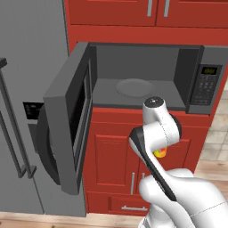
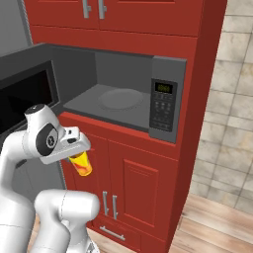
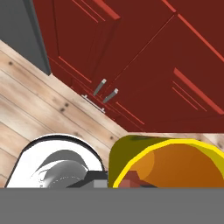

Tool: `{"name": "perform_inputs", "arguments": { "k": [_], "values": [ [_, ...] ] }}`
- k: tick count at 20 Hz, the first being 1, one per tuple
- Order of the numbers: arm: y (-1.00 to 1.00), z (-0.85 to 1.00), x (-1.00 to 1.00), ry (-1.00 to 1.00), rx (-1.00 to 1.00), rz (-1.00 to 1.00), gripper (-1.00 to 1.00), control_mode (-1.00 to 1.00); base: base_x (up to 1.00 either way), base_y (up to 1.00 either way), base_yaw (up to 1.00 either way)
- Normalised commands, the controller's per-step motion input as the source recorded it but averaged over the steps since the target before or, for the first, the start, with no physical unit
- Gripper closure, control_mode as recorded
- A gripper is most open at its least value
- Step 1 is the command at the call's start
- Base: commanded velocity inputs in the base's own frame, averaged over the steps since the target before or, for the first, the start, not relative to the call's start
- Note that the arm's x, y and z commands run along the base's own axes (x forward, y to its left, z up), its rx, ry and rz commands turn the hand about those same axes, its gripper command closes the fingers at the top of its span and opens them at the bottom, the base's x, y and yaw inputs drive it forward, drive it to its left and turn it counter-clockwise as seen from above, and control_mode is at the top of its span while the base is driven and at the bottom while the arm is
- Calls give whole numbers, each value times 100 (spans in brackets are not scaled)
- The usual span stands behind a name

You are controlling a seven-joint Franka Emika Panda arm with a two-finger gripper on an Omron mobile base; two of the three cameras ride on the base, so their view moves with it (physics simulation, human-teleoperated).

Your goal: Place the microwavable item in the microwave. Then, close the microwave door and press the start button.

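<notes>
Yellow cup [image 2: 81, 163] gripped, end effector [image 2: 74, 150] low, tilted

Red cabinets [image 2: 143, 183]; wooden floor [image 2: 212, 225]

My cup [image 2: 82, 163] is yellow with a red-orange patch on its side; seen from my hand its rim is bright yellow and its inside orange. The microwave [image 1: 209, 58] is grey, its cavity darker grey, its keypad [image 2: 161, 109] black with pale buttons and a green-lit display. The door [image 1: 70, 113] is grey around black glass. The cabinets [image 2: 143, 183] are red with grey handles, the floor [image 3: 39, 109] pale wood planks.
</notes>
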Motion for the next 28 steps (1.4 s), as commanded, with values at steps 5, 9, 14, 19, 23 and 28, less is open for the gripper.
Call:
{"name": "perform_inputs", "arguments": {
  "k": [5,9,14,19,23,28],
  "values": [
    [-2,4,3,-2,0,0,100,-100,0,-2,0],
    [-14,55,32,-18,0,1,100,-100,0,0,0],
    [-12,72,31,-21,0,1,100,-100,0,0,0],
    [-5,41,37,-11,0,0,100,-100,0,0,0],
    [-1,15,54,-2,0,0,100,-100,0,0,0],
    [-2,0,70,-7,0,3,100,-100,0,0,0]
  ]
}}
